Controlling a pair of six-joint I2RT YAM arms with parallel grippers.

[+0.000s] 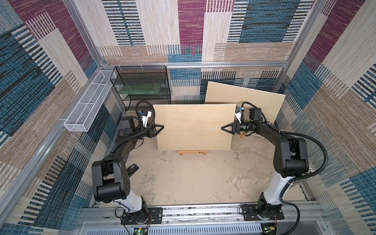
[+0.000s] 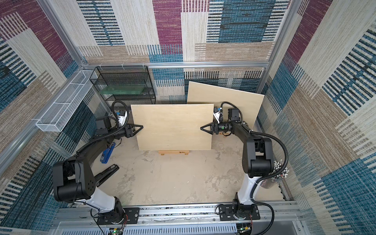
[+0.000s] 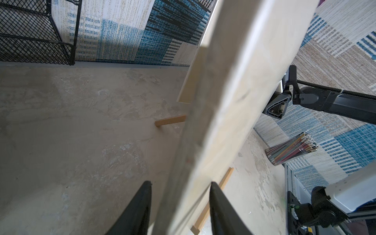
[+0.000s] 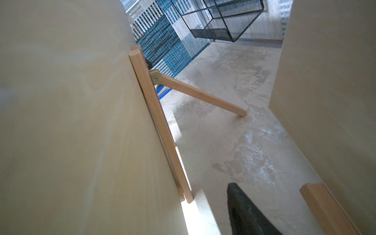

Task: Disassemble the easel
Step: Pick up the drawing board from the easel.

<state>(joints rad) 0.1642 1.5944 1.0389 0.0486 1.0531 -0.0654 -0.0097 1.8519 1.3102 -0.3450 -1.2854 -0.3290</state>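
**Status:** early stage; no part of the easel is separated yet.

1. Left claw (image 1: pixel 162 127): spread, straddling the left edge of the plywood board (image 1: pixel 195 126). In the left wrist view one finger (image 3: pixel 140 205) stands clear of the board face, so no clamp is made.
2. Easel (image 4: pixel 160 126): stands mid-surface (image 1: pixel 193 183), toward the far side. The board rests on its ledge (image 1: pixel 193 152), and its rear leg (image 4: pixel 203 95) is swung out onto the surface.
3. Right claw (image 1: pixel 222 128): spread, straddling the board's right edge. The one finger (image 4: pixel 248 209) in view sits behind the board, apart from it.
4. A second board (image 1: pixel 254 97) stands on its own easel at the far right.

**Remaining, by judgement:** clamp the board, lift it off, then fold the leg.
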